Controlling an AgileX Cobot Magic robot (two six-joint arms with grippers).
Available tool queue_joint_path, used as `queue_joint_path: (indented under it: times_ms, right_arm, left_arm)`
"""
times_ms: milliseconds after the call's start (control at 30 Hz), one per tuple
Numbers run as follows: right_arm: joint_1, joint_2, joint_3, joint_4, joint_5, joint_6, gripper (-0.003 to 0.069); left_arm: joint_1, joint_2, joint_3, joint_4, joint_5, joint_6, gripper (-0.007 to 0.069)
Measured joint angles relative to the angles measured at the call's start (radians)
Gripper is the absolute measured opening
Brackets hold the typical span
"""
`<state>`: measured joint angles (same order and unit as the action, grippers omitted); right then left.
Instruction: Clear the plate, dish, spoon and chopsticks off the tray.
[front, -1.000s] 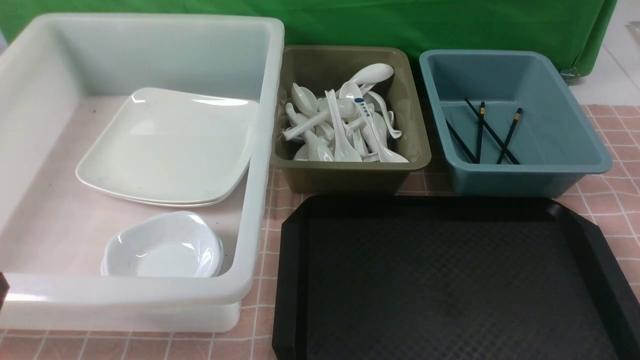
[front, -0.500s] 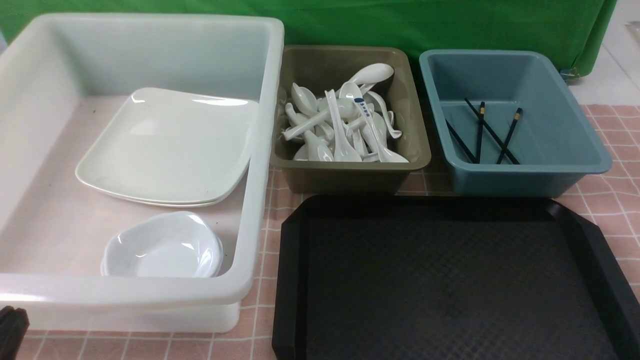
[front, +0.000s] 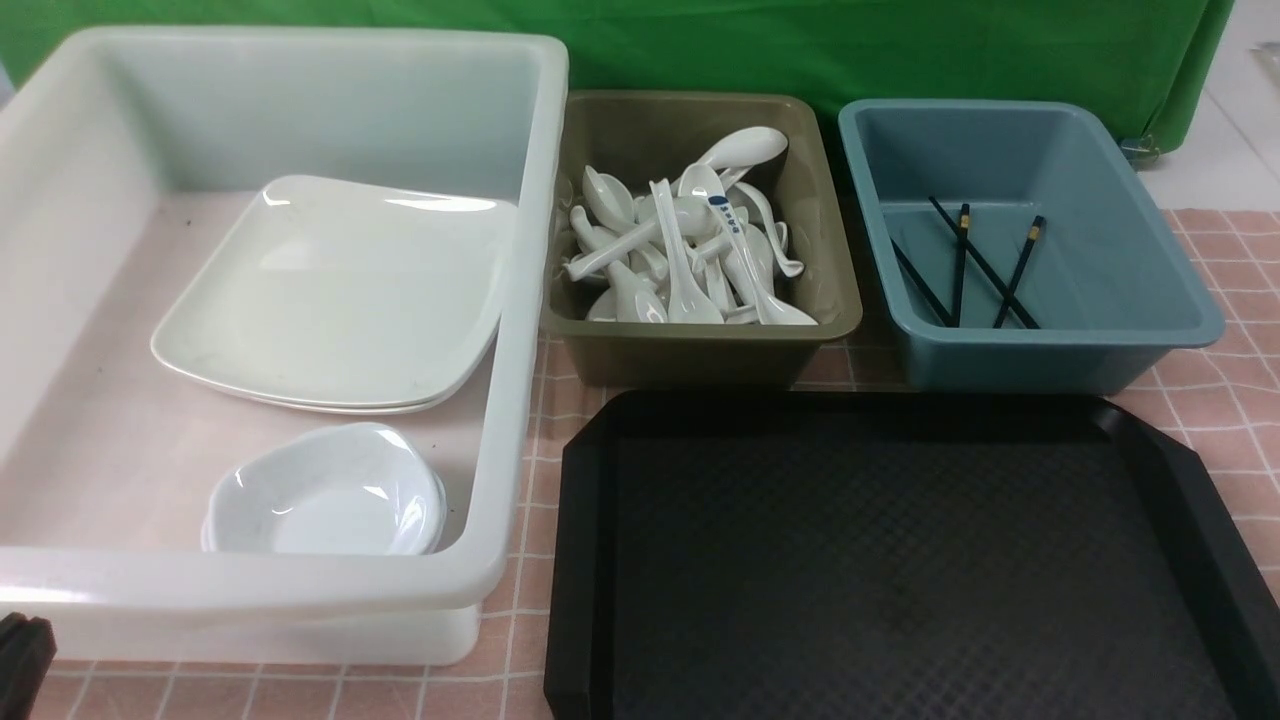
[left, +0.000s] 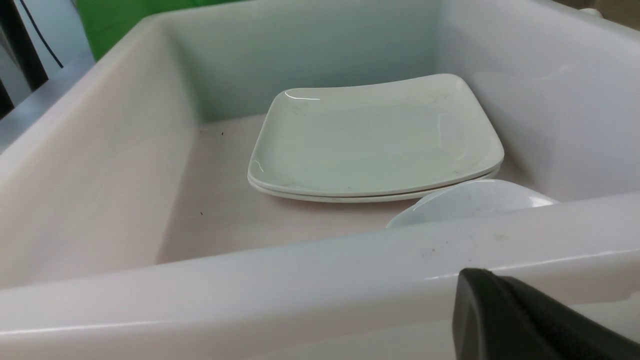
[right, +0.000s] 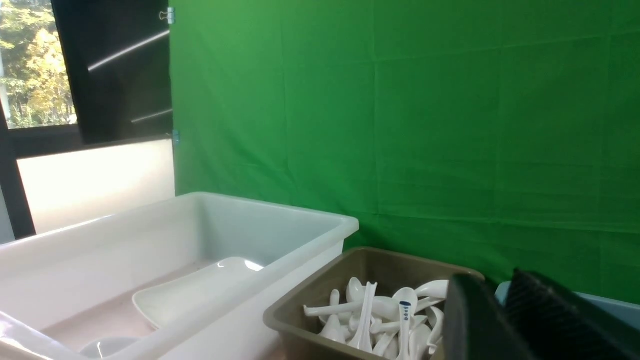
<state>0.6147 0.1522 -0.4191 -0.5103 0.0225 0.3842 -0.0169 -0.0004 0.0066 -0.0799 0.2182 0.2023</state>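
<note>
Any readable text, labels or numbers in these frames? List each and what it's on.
Only one marking: small blue characters on the handle of the spoon in the olive bin; too small and blurred to read.
Nothing else carries text: plate, tray and blue bin are unmarked.

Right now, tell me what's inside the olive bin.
The olive bin holds a heap of white spoons, the blue-tipped spoon on top. Its floor beneath them is hidden.

Left gripper (front: 20, 655) sits low at the near left corner of the front view, only a dark tip showing; jaws closed, holding nothing. Right gripper (right: 500, 320) is out of the front view; its wrist view shows two dark fingers (right: 465, 320) slightly parted, nothing between them.
</note>
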Motion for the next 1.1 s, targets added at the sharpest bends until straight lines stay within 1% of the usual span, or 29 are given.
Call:
queue_joint_path:
  times_ms: [133,167,200,267,300,333,367,400,467,600,667,733,767,800,833,900,967,1000,1033,1100]
  right_arm:
    - [0.0,0.0,0.0,0.005,0.0,-0.005,0.0188]
    - [0.0,0.0,0.0,0.029,0.0,-0.021,0.0192]
    - [0.0,0.0,0.0,0.063,0.0,-0.046,0.0194]
    - [0.0,0.0,0.001,0.189,0.0,-0.159,0.0195]
    - [0.0,0.0,0.0,0.204,0.0,-0.171,0.0196]
    - [0.0,0.0,0.003,0.322,0.0,-0.286,0.0196]
    - [0.0,0.0,0.004,0.332,0.0,-0.295,0.0196]
    - [0.0,0.0,0.007,0.395,0.0,-0.354,0.0196]
    - [0.0,0.0,0.008,0.424,0.0,-0.379,0.0198]
    - [0.0,-0.002,0.01,0.44,0.0,-0.396,0.0199]
    - [-0.019,-0.022,0.029,0.446,-0.007,-0.416,0.0201]
    - [-0.094,-0.037,0.059,0.448,-0.008,-0.423,0.0204]
    - [-0.155,-0.041,0.08,0.448,-0.008,-0.424,0.0206]
    - [-0.166,-0.042,0.085,0.448,-0.008,-0.424,0.0206]
    - [-0.246,-0.043,0.13,0.448,-0.008,-0.433,0.021]
    - [-0.368,-0.047,0.208,0.449,-0.006,-0.452,0.0216]
    - [-0.453,-0.058,0.282,0.449,-0.005,-0.455,0.0224]
    - [-0.469,-0.06,0.29,0.449,-0.005,-0.456,0.0224]
    - [-0.514,-0.078,0.35,0.45,-0.004,-0.456,0.0227]
    - [-0.565,-0.109,0.402,0.45,0.015,-0.457,0.0232]
  left_arm:
    - [0.0,0.0,0.0,0.0,0.0,0.0,0.0]
    - [0.0,0.0,0.0,0.0,0.0,0.0,0.0]
    - [0.0,0.0,0.0,0.0,0.0,0.0,0.0]
    - [0.0,0.0,0.0,0.0,0.0,0.0,0.0]
    - [0.0,0.0,0.0,0.0,0.0,0.0,0.0]
    - [0.0,0.0,0.0,0.0,0.0,0.0,0.0]
    - [0.0,0.0,0.0,0.0,0.0,0.0,0.0]
    - [0.0,0.0,0.0,0.0,0.0,0.0,0.0]
    - [0.0,0.0,0.0,0.0,0.0,0.0,0.0]
    - [0.0,0.0,0.0,0.0,0.001,0.0,0.0]
    - [0.0,0.0,0.0,0.0,0.001,0.0,0.0]
    - [0.0,0.0,0.0,0.0,0.003,0.0,0.0]
    - [0.0,0.0,0.0,0.0,0.004,0.0,0.0]
    - [0.0,0.0,0.0,0.0,0.004,0.0,0.0]
    - [0.0,0.0,0.0,0.0,0.004,0.0,0.0]
    - [0.0,0.0,0.0,0.0,0.004,0.0,0.0]
    - [0.0,0.0,0.0,0.0,0.004,0.0,0.0]
    - [0.0,0.0,0.0,0.0,0.004,0.0,0.0]
    - [0.0,0.0,0.0,0.0,0.004,0.0,0.0]
    - [0.0,0.0,0.0,0.0,0.004,0.0,0.0]
